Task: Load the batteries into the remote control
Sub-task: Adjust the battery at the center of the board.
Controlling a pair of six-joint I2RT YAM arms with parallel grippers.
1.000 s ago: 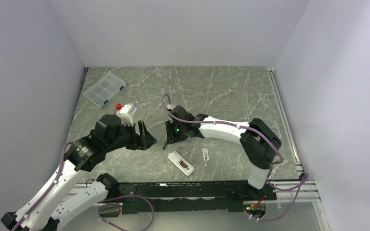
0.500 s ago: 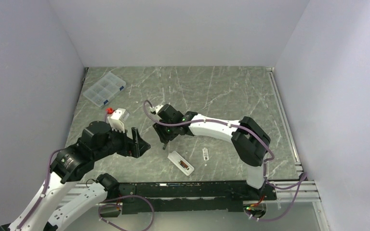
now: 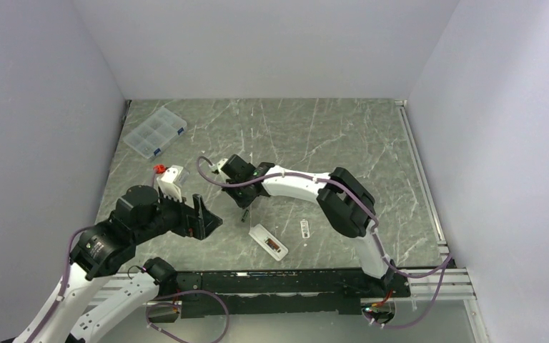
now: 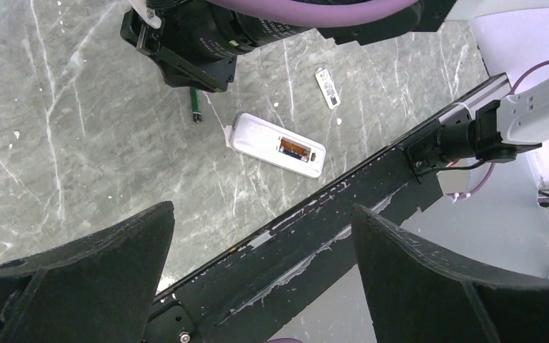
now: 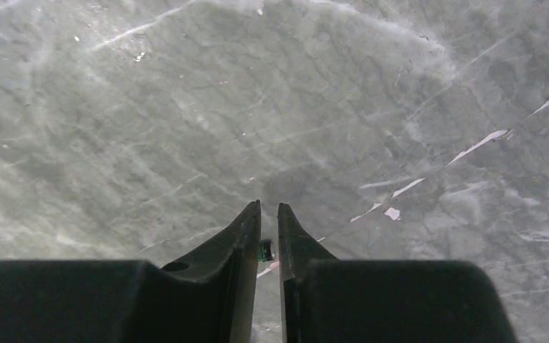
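The white remote control (image 3: 268, 241) (image 4: 277, 145) lies back up near the table's front edge, its reddish-brown recess showing. A dark greenish battery (image 4: 195, 105) (image 3: 244, 215) lies just beyond it. My right gripper (image 3: 244, 206) (image 5: 268, 207) points down at this battery, and the jaws stand nearly together with the battery's end (image 5: 266, 249) lying on the table behind them. To the left of the remote, my left gripper (image 3: 207, 214) (image 4: 261, 214) hangs wide open with nothing in it. I see only this one battery.
A small white flat cover piece (image 3: 304, 228) (image 4: 327, 87) lies right of the remote. A clear compartment box (image 3: 154, 131) with blue clips sits at the far left. The black front rail (image 4: 372, 193) runs under my left gripper.
My left arm drew back toward the near left while its jaws opened wider. My right gripper swung left over the battery and its jaws narrowed. The remote stayed put.
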